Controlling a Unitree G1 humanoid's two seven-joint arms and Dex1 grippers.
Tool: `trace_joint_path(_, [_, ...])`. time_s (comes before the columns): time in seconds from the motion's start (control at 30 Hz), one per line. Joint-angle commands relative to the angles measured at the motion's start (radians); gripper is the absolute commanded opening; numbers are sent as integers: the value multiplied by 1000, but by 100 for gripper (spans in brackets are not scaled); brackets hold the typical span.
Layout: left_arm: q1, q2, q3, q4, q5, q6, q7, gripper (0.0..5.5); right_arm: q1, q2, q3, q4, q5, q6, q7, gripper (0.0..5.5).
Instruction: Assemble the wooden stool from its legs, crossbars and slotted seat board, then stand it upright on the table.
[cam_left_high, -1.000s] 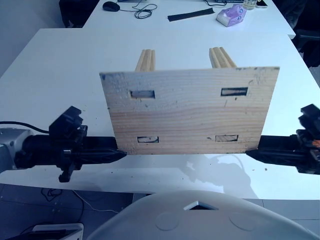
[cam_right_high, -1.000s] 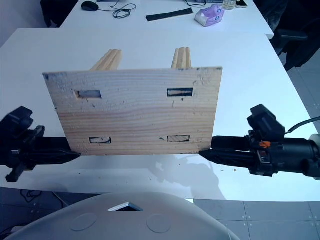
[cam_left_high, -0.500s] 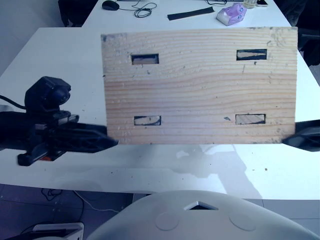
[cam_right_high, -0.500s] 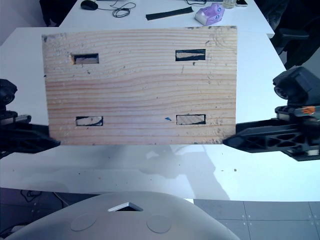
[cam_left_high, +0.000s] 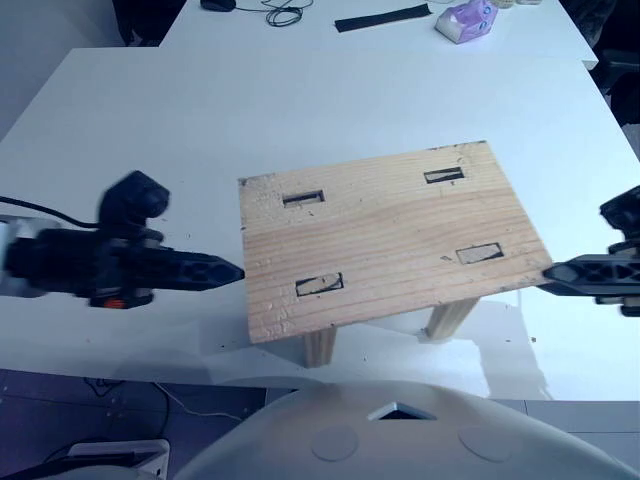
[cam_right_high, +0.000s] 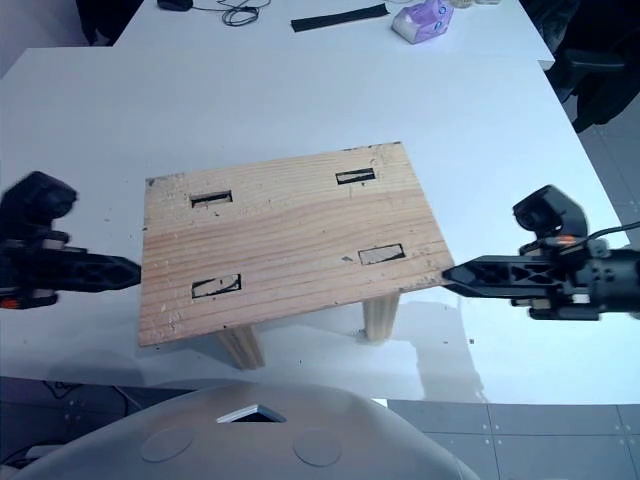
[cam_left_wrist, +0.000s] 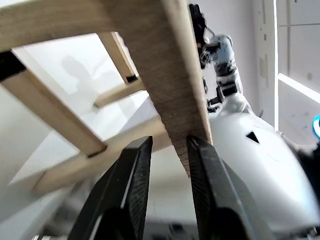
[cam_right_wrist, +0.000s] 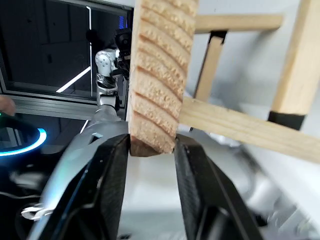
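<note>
The assembled wooden stool stands legs-down near the table's front edge, its slotted seat board (cam_left_high: 385, 235) on top and tilted slightly. Two front legs (cam_left_high: 320, 347) (cam_left_high: 450, 320) reach down to the white table (cam_left_high: 150, 120). My left gripper (cam_left_high: 238, 271) is shut on the seat board's left edge. My right gripper (cam_right_high: 447, 278) is shut on its right front corner. In the left wrist view the seat board's edge (cam_left_wrist: 185, 100) sits between the black fingers (cam_left_wrist: 132, 170), with legs and crossbars (cam_left_wrist: 120, 92) beyond. The right wrist view has the seat board's end grain (cam_right_wrist: 160, 75) clamped between the fingers (cam_right_wrist: 112, 170).
The table's front edge (cam_left_high: 150, 350) runs just below the stool's legs. A second table behind holds a computer mouse (cam_right_high: 172, 4), cables (cam_left_high: 285, 14), a black strip (cam_left_high: 380, 18) and a purple tissue pack (cam_left_high: 466, 20). Open white tabletop lies behind and to both sides of the stool.
The stool has been swung from its seat board facing me on edge, to seat-up with legs underneath. Both grippers kept hold and turned with it.
</note>
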Motion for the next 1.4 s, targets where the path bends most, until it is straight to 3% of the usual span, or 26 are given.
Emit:
trace_joint_path(0.03, [-168, -139, -79, 25, 12, 27, 206, 128, -47, 192, 24, -167, 4, -113, -312, 152])
trace_joint_path(0.13, [-198, -164, -54, 81, 30, 37, 224, 128, 14, 275, -63, -237, 4, -195, -454, 152])
trace_joint_path(0.43, [-128, -238, 122, 179, 147, 17, 201, 128, -68, 266, -168, -126, 4, -60, -384, 300])
trace_joint_path(0.7, [-68, -296, 305, 316, 472, -55, 26, 128, -151, 277, -298, 32, 4, 40, -405, 300])
trace_joint_path(0.83, [-116, -414, 374, 365, 655, -226, 129, 128, -102, 382, -380, 35, 3, -40, -579, 300])
trace_joint_path(0.93, [-117, -557, 325, 322, 922, -469, 282, 128, -39, 557, -366, -93, -209, -199, -742, 300])
trace_joint_path(1.1, [-15, -782, 175, 176, 1322, -786, 486, 128, -10, 856, -124, -189, -887, -617, -853, 300])
trace_joint_path(1.27, [65, -937, 114, 150, 1492, -961, 568, 128, -72, 993, 78, -75, -1333, -921, -911, 300])
trace_joint_path(1.4, [64, -1040, 54, 246, 1653, -1107, 644, 128, -141, 1123, 162, 83, -1554, -1107, -987, 300])
